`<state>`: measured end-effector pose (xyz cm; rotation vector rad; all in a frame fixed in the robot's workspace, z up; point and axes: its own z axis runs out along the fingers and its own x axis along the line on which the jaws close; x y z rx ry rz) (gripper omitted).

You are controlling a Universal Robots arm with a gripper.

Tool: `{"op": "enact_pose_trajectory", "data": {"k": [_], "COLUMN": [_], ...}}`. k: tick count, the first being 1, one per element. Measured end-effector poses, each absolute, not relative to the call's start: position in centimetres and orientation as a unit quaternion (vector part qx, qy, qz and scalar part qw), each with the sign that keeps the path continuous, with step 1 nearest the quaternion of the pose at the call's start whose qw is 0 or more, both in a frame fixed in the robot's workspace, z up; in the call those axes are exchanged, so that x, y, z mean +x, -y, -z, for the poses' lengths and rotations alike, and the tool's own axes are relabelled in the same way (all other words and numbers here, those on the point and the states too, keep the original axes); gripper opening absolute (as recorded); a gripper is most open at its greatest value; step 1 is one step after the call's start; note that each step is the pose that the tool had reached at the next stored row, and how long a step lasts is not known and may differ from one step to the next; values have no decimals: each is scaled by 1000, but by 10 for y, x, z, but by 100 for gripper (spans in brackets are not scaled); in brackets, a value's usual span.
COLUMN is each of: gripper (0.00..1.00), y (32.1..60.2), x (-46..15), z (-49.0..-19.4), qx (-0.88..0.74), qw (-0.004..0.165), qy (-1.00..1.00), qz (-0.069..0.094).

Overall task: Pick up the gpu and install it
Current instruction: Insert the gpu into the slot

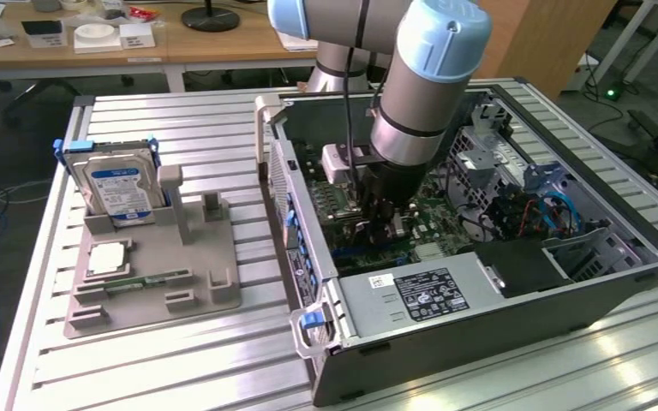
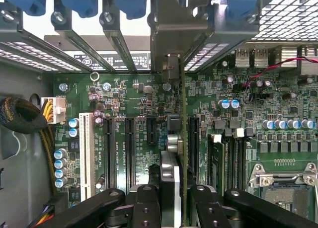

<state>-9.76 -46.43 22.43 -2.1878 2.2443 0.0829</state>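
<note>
Case opening: I find the computer case (image 1: 466,291) open on top, my only way in.
Inside: the end effector (image 2: 175,208), clamped on the gpu (image 2: 182,138), sits low between slots (image 2: 130,148).
Obstacles: power supply (image 1: 421,295) just beside; rear brackets (image 2: 119,44) ahead; cables (image 1: 535,214) nearby.
Table: the table (image 1: 192,360) beside the fixture (image 1: 152,257) is passable.

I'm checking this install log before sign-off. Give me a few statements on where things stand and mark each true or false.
1. The end effector is inside the open computer case. True.
2. The gpu stands edge-on over the motherboard, gripped by the end effector. True.
3. The hard drive lies flat in the case. False: it stands upright in the grey holder on the table.
4. The gpu rests on the grey holder. False: it is inside the case.
</note>
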Motion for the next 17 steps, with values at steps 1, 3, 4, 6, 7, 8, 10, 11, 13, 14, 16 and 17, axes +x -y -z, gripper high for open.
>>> {"op": "enact_pose_trajectory", "data": {"k": [1,3,4,6,7,8,10,11,13,14,16,17], "gripper": [28,28,28,28,28,28,28,28,28,28,28,28], "y": [464,464,464,464,464,464,464,464,464,464,464,464], "x": [-98,-98,-98,-98,-98,-99,-99,-99,-99,-99,-99,-99], "z": [-224,-223,-222,-221,-220,-218,-217,-217,-217,-217,-217,-217], "qx": [-698,-698,-698,-698,-698,-698,-698,-698,-698,-698,-698,-698], "qw": [3,3,3,3,3,3,3,3,3,3,3,3], "qy": [-716,-716,-716,-716,-716,-716,-716,-716,-716,-716,-716,-716], "qz": [-26,-26,-26,-26,-26,-26,-26,-26,-26,-26,-26,-26]}}
